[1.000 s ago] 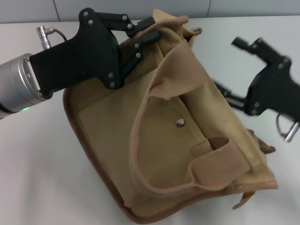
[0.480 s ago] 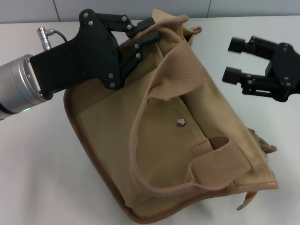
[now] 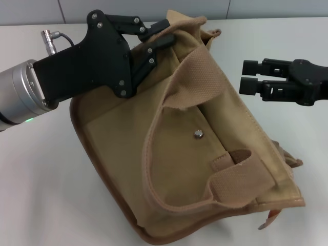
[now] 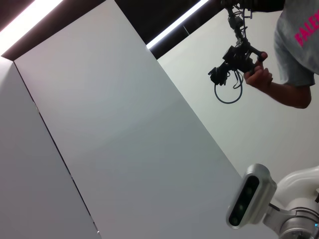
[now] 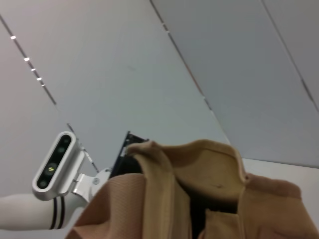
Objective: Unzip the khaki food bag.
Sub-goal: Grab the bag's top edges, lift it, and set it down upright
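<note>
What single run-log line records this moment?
left gripper: shut on khaki food bag top edge | right gripper: open, beside bag, apart

Left hand pinched closed; right hand level, fingers well parted.

White wall panels, person's hand w/ black device, robot wrist camera.

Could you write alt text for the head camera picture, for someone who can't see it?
A khaki food bag lies tilted on a white table, its snap pocket facing the camera. The left gripper pinches the bag's top far corner, while the right gripper hovers open beside it, touching nothing.
</note>
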Robot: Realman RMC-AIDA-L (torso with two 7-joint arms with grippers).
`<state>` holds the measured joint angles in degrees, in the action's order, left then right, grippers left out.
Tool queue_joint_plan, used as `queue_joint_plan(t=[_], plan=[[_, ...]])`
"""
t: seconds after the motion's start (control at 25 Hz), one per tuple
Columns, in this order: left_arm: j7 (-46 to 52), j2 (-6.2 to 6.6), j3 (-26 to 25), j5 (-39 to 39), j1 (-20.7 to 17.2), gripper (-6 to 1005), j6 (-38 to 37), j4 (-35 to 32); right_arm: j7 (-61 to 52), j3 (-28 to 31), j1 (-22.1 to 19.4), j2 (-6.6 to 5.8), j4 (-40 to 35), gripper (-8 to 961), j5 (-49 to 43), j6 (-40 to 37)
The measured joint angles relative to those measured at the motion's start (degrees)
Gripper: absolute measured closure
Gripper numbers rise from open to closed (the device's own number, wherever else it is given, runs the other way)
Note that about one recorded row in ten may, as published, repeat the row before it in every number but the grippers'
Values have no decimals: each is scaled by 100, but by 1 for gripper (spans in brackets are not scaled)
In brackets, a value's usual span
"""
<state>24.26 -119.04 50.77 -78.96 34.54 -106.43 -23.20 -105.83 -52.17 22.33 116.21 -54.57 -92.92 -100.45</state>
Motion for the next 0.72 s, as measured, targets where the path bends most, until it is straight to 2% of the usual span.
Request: queue_joint_plan(t=[0.12,0.24,0.32,0.52,0.72], plan=[[0,1,3,0,0,832,-7,0,452,167,-60,28,-52,212,34,-176],[0,2,3,0,-20,831,-13,0,1969,622,-293,250,-126,214,76,-190],[0,5,3,0,-29,831,-13,0,3143,762,-415,342,-121,215,149,-128],[0,8,-6,0,-22,830,-30,0,5549,650,-521,357,351,218,522,-23],[2,6,-5,0,3,828,-39,-1,7819,183,-576,361,987,221,994,118]])
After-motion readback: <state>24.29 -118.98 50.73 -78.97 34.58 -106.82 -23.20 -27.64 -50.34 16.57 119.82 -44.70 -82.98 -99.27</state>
